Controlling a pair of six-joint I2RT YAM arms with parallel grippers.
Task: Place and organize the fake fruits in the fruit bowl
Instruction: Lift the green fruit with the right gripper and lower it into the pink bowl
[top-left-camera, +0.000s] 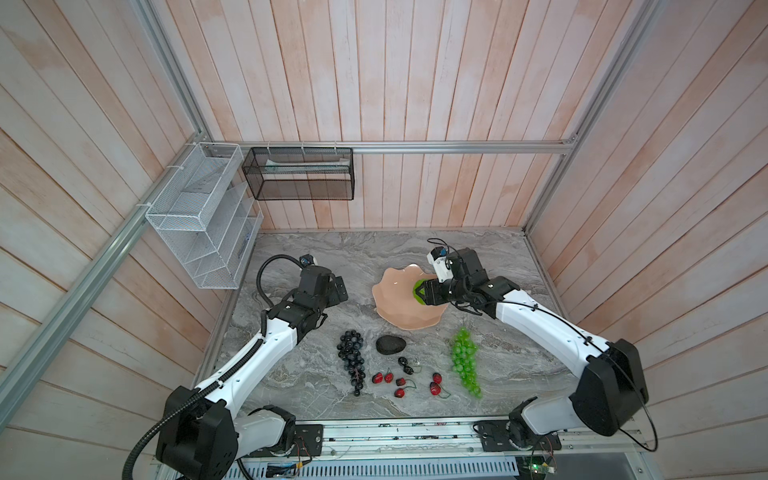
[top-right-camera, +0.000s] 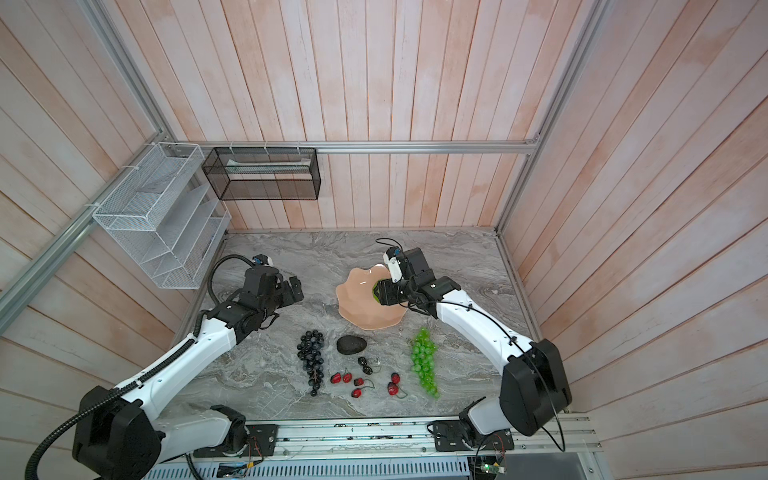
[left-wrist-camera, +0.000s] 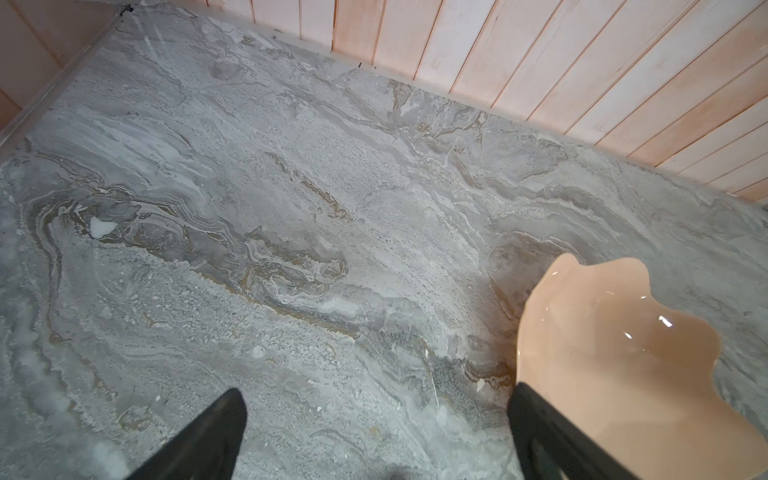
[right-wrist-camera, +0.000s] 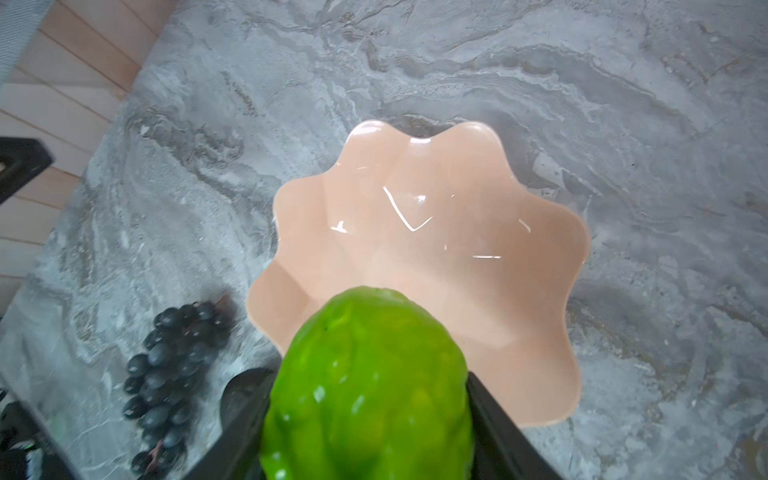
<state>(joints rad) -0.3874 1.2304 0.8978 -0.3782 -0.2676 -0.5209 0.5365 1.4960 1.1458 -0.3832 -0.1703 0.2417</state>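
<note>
right end effector (top-left-camera: 417, 291): clamped on green knobbly fruit (right-wrist-camera: 370, 382), held over bowl edge
bowl (right-wrist-camera: 436, 232): on bench (top-left-camera: 332, 257), below and ahead of right end effector
left end effector (top-left-camera: 340, 289): jaws wide apart, gripping nothing, bowl near its side
purple grapes (top-left-camera: 351, 357), avocado (top-left-camera: 390, 345), cherries (top-left-camera: 399, 380), green grapes (top-left-camera: 465, 365): on bench, behind both end effectors, between the 2 arms

Left fingers (left-wrist-camera: 199, 444) wide, right fingers (right-wrist-camera: 503, 432) tight

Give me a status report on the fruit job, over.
Right gripper shut on bright green knobbly round fruit, over rim of glossy peach-pink scalloped bowl. Left gripper open, empty. Bowl empty; nothing in the way.
</note>
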